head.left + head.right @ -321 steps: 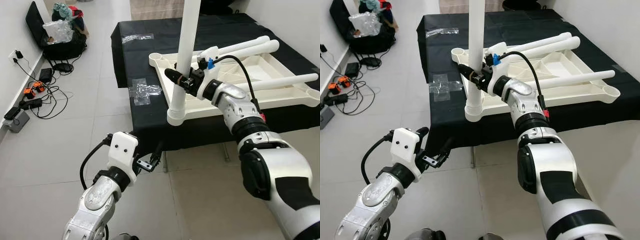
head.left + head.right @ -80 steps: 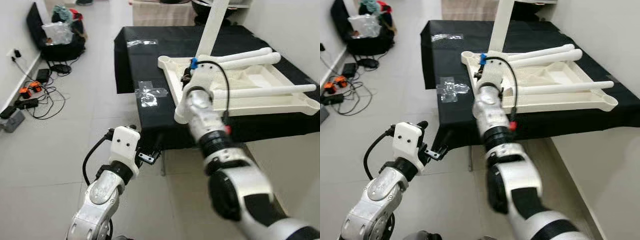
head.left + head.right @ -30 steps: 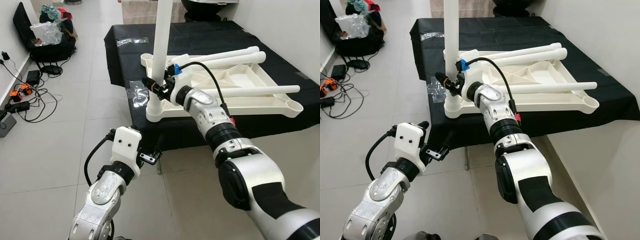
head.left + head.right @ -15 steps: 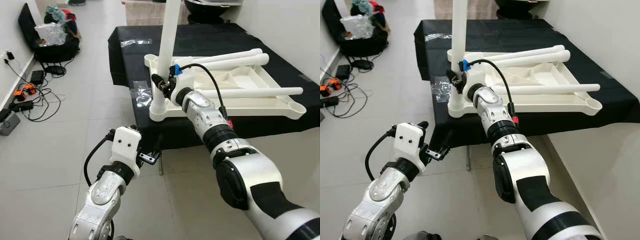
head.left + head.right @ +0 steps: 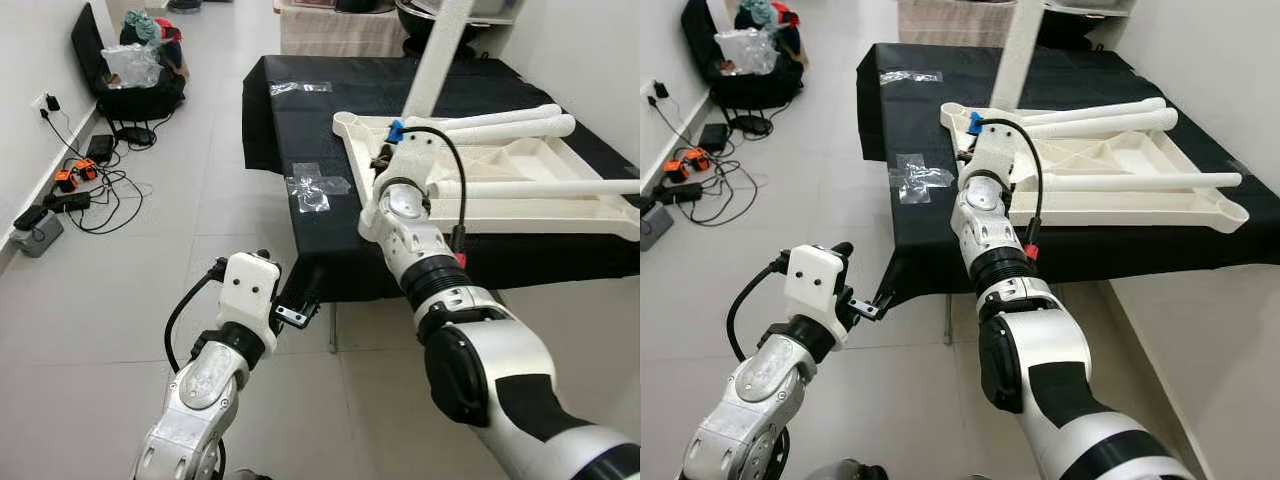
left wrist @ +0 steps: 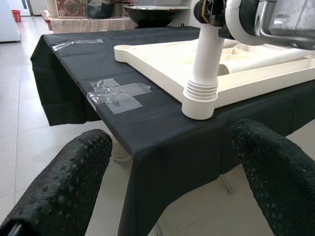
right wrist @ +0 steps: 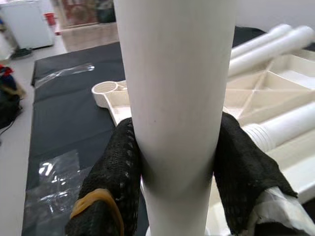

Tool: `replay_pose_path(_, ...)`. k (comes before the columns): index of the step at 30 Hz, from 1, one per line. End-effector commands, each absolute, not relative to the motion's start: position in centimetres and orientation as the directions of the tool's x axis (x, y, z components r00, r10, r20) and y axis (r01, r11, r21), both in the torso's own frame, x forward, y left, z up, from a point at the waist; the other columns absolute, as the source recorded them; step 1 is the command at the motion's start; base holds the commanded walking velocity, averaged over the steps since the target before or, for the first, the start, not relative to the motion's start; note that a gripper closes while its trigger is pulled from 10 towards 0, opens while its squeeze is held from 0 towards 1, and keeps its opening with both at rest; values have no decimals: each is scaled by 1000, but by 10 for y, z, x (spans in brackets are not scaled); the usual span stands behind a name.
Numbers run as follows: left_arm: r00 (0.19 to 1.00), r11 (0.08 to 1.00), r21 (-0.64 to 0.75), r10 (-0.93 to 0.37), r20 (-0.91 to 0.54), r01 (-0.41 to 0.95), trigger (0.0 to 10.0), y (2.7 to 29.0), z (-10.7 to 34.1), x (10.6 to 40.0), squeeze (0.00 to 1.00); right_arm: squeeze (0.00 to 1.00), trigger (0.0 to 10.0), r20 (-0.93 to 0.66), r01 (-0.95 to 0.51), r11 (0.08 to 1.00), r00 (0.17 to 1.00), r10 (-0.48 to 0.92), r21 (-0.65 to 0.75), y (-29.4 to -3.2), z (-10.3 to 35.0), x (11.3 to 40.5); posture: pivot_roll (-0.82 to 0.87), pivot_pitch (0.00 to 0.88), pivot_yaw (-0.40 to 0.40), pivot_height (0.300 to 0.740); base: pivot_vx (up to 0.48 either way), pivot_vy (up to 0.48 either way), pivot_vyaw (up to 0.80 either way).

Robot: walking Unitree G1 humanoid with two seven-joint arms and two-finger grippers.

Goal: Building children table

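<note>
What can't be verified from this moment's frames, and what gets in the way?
- Right gripper clamps the upright white plastic table leg; in the eye views its own wrist hides the fingers.
- The leg's top is cut off by the eye views' upper edge.
- The near right corner of the upside-down white plastic tabletop runs past the left eye view's right edge.

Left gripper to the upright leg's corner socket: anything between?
Bare black cloth edge, then air, left wrist view. Left gripper hangs open, short of the socket.
</note>
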State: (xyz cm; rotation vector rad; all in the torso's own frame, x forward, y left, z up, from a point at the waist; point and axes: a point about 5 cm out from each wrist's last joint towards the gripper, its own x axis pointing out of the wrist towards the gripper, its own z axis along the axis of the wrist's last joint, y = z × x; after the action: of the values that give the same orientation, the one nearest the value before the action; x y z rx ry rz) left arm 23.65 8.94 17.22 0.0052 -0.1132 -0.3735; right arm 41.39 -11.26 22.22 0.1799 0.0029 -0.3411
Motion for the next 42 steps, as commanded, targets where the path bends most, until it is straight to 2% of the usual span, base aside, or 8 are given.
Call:
replay_pose_path(1,924,930,24,-366,107,366,10000,87,171,237,0,0,10000,-49,361,903,932,-360,233,-115,226,415,33,63,-104,740,0,0,0)
replay_pose_path(4,925,931,22,-364,107,364,10000,87,171,237,0,0,10000,-24,332,914,941,-336,233,-111,232,416,33,63,-104,740,0,0,0)
replay_pose_path(5,926,931,22,-364,106,363,10000,87,171,236,0,518,10000,29,288,933,953,-301,217,-107,238,416,31,59,-103,740,0,0,0)
replay_pose_path(6,926,931,22,-364,106,363,10000,87,171,236,0,518,10000,29,288,933,953,-301,217,-107,238,416,31,59,-103,740,0,0,0)
replay_pose_path(7,925,931,23,-365,104,364,10000,87,170,236,0,1000,10000,56,253,945,961,-269,207,-105,240,416,31,59,-103,740,0,0,0)
replay_pose_path(14,925,930,22,-367,103,366,10000,87,170,237,0,1000,10000,81,245,954,962,-261,174,-108,236,414,29,57,-98,740,0,0,0)
replay_pose_path(15,925,930,23,-366,103,366,10000,87,170,237,0,0,10000,98,245,959,961,-260,139,-110,232,412,29,56,-98,740,0,0,0)
replay_pose_path(42,961,964,58,-263,79,259,10000,114,165,237,0,0,10000,193,-30,996,980,45,-79,-161,152,309,8,40,-77,740,0,0,-183)
